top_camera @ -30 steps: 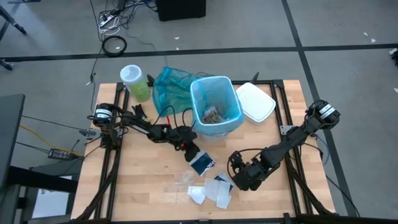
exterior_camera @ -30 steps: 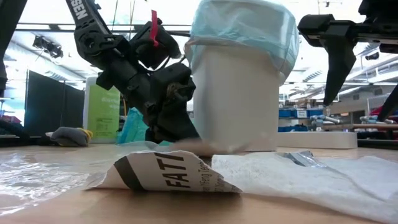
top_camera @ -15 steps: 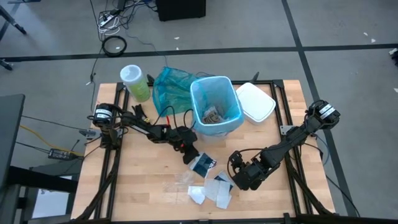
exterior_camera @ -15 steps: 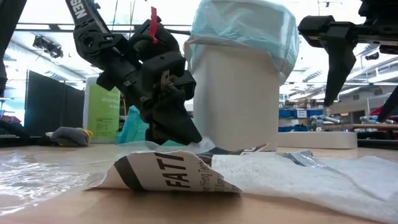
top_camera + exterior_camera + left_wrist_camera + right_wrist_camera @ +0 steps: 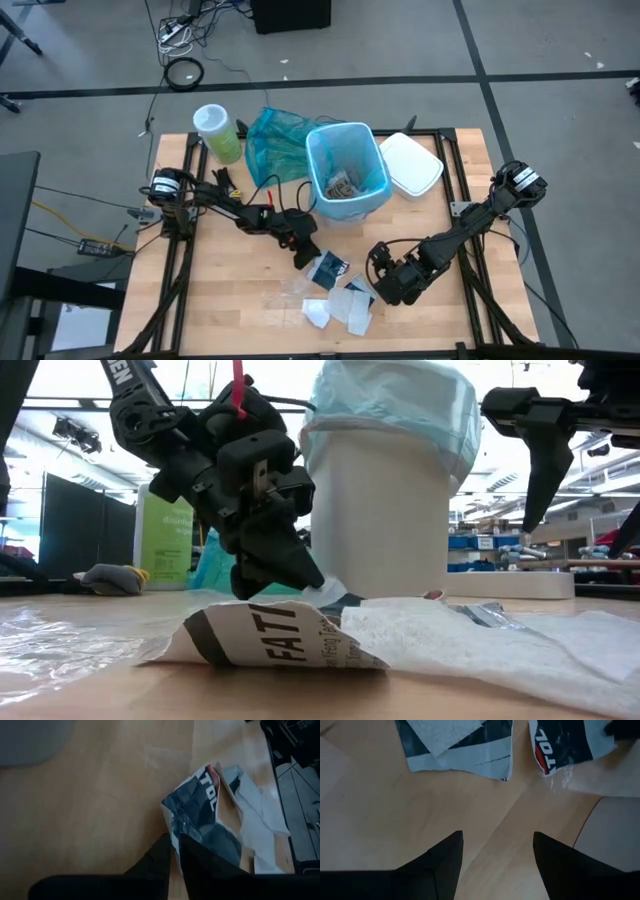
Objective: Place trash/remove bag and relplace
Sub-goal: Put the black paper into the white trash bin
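While the left gripper [image 5: 175, 851] pinches the dark packet's [image 5: 200, 815] edge, the right gripper [image 5: 497, 852] hangs spread over bare wood.

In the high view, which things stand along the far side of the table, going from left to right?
Green canister with a pale lid → teal-green plastic bag → white bin lined with the light blue bag → white lid.

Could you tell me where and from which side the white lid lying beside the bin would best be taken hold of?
Probably by its rim, from above. The white lid lies flat on the table, right of the lined bin, so only its thin edge offers purchase. No corner overhangs the table's far edge for one finger to slip beneath. The right tool is nearer.
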